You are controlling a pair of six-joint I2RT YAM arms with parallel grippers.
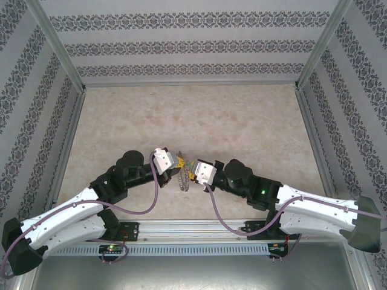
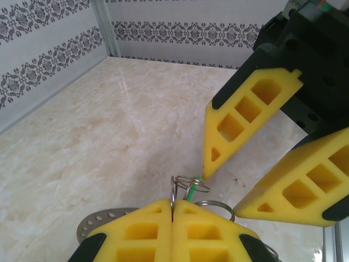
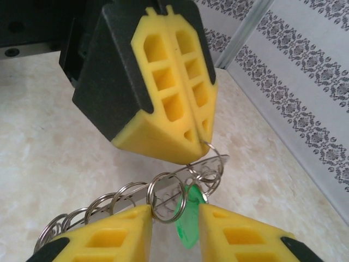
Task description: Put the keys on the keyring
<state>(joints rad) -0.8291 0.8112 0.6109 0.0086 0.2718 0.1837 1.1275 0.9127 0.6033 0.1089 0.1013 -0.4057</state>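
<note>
My left gripper (image 2: 173, 204) is shut on one small silver split ring at the rim of the keyring (image 2: 92, 221), a perforated grey metal disc that hangs above the table. In the right wrist view the keyring (image 3: 215, 162) runs edge-on with several split rings along it, and the left gripper (image 3: 202, 143) pinches it from above. A key with a green head (image 3: 188, 226) hangs from a ring, between the parted fingers of my right gripper (image 3: 175, 210), which stands open. From above, both grippers (image 1: 176, 165) (image 1: 192, 171) meet tip to tip over the keyring (image 1: 185, 180).
Beige marble-patterned tabletop (image 1: 193, 121) lies below, walled by patterned panels with a metal frame rail (image 1: 187, 84) at the back. The arm bases sit at the near edge.
</note>
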